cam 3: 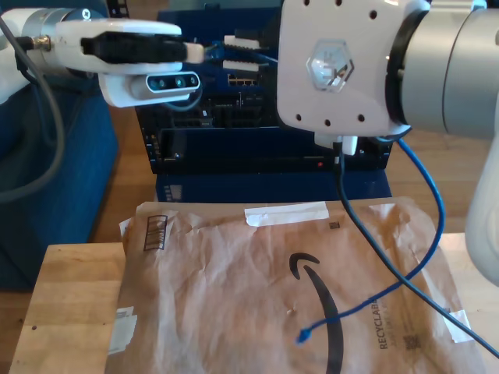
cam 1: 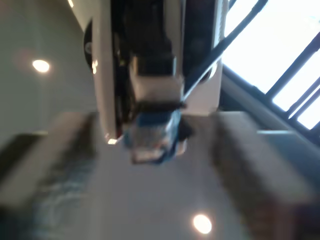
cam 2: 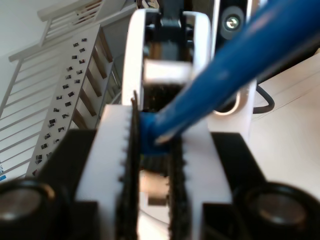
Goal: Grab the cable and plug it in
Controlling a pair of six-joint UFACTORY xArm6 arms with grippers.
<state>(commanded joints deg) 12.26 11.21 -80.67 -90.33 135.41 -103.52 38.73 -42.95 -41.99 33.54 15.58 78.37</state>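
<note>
My second gripper [cam 2: 150, 145] clamps the cable [cam 2: 225, 75]; my first gripper's [cam 1: 152, 142] state is unclear. Cable handover underway; careful alignment needed.

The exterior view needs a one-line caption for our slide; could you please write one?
Blue Ethernet cable trails across a brown paper mailer, its free plug lying there, while two arms work in front of dark equipment.

Before us a crumpled brown paper mailer [cam 3: 257, 296] with a strip of white tape [cam 3: 285, 212] lies on the wooden counter [cam 3: 66, 312], and behind it stands a dark blue equipment rack [cam 3: 234, 132].
</note>
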